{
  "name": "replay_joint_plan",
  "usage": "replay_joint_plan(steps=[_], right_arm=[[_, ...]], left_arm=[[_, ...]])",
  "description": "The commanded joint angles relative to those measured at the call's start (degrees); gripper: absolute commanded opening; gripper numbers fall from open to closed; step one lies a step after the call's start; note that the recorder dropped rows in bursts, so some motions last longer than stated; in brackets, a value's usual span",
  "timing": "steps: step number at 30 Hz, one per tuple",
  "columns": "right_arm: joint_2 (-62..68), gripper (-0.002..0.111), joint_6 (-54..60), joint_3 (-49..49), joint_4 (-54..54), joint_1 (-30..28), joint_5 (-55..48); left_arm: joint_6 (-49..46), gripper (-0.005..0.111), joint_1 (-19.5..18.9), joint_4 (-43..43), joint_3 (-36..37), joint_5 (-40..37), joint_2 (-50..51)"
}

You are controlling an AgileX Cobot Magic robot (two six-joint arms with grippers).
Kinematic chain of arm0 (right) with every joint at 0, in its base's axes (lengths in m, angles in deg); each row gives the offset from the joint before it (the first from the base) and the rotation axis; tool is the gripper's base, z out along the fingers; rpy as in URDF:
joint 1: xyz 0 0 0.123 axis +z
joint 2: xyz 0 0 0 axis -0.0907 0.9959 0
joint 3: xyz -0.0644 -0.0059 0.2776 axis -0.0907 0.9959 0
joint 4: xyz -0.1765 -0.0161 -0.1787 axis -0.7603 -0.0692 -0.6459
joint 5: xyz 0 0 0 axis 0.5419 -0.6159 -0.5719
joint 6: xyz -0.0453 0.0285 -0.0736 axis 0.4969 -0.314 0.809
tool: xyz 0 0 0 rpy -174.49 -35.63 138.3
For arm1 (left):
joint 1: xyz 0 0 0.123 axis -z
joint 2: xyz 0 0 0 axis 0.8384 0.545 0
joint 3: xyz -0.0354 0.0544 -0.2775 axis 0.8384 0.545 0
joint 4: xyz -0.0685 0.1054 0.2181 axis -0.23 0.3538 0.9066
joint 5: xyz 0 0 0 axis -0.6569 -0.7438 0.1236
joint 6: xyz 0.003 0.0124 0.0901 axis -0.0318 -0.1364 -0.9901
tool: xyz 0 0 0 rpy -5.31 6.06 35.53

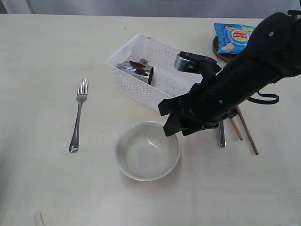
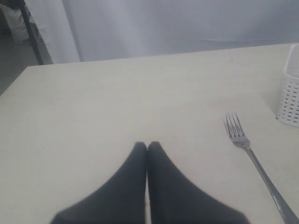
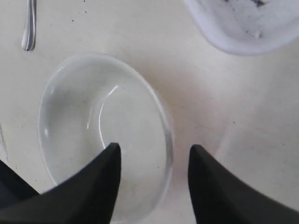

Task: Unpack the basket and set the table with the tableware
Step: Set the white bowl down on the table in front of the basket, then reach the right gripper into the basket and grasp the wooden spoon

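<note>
— Where is the bowl (image 1: pixel 148 150)?

— Nearest of all, upright on the table (image 1: pixel 42 188), just this side of the basket (image 1: pixel 141 87). It is pale, glossy and round, with nothing in it.

— And the right claw (image 3: pixel 154 148)?

— About half open over the bowl's right rim, one finger above the inside, the other outside it. It grips nothing.

— The left claw (image 2: pixel 147 145)?

— Fingers pressed together with nothing between them, hanging over bare table near the fork (image 2: pixel 254 158).

— What else is laid out?

— The fork lies to the left of the bowl, tines pointing away. On the right, a knife (image 1: pixel 221 135) and two chopsticks (image 1: pixel 246 129) lie side by side, partly under the arm.

— Farther back?

— The white lattice basket sits at an angle, with a steel cup (image 1: pixel 138 71) on its side in its left end. At the far right a blue chip bag (image 1: pixel 233 36) rests on a brown plate (image 1: pixel 221 52).

— The surface, the room?

— A plain cream tabletop, with a few small dark specks; behind it hangs a pale grey curtain (image 2: pixel 163 28).
</note>
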Motion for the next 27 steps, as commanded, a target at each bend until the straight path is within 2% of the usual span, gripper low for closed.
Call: replay_joint_plan(steps=[1, 8, 12, 15, 20, 22, 25, 27], right_arm=[[-1.9, 0.042, 2.9, -3.5, -0.1, 0.0, -2.1], [-4.6, 0.042, 8.9, -15.6, -4.7, 0.1, -4.8], [-3.4, 0.042, 20.9, -21.4, -6.7, 0.5, -4.3], [-1.7, 0.043, 29.4, -23.7, -6.8, 1.5, -4.0], [1.1, 0.043, 36.4, -24.1, -7.0, 3.7, -3.0], [2.8, 0.047, 39.3, -24.0, -7.0, 4.1, -2.5], [5.1, 0.062, 43.2, -24.0, -7.0, 4.1, -0.8], [6.3, 0.067, 44.2, -24.0, -8.1, 4.0, 1.5]], left_arm=[[0.1, 0.000, 0.3, 0.0, 0.1, 0.0, -0.1], [0.1, 0.000, 0.3, 0.0, 0.1, 0.0, -0.1], [0.1, 0.000, 0.3, 0.0, 0.1, 0.0, -0.1], [0.1, 0.000, 0.3, 0.0, 0.1, 0.0, -0.1], [0.1, 0.000, 0.3, 0.0, 0.1, 0.0, -0.1], [0.1, 0.000, 0.3, 0.0, 0.1, 0.0, -0.1], [0.1, 0.000, 0.3, 0.0, 0.1, 0.0, -0.1], [0.1, 0.000, 0.3, 0.0, 0.1, 0.0, -0.1]])
